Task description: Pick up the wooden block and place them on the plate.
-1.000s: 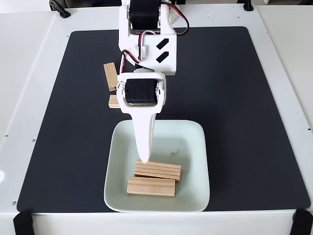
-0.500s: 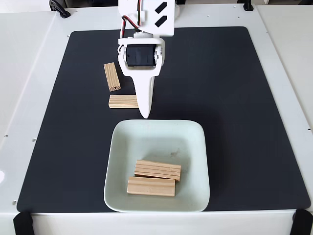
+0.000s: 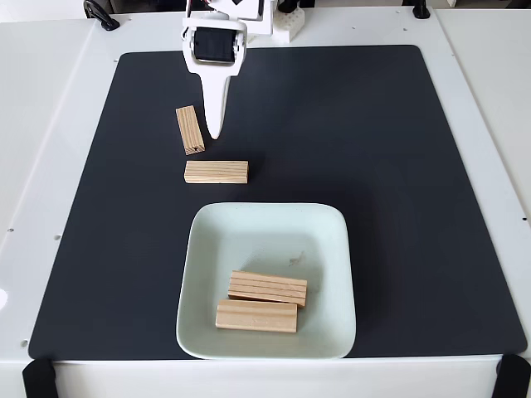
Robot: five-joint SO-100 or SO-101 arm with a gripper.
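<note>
Now claw (image 3: 215, 133) beside upright wooden block (image 3: 190, 129), grip state unclear; two blocks on plate (image 3: 332, 249)

- A white table (image 3: 58, 108) takes up the whole scene, smooth and evenly lit with soft, bright light and hardly any shadow.
- A large black mat (image 3: 373, 166) with rounded corners covers most of the tabletop, leaving a white border all round.
- Black clamps or straps sit at the near corners (image 3: 37, 377) and along the far edge (image 3: 99, 15).
- Small screw dots (image 3: 11, 230) mark the white margin on the left.
</note>
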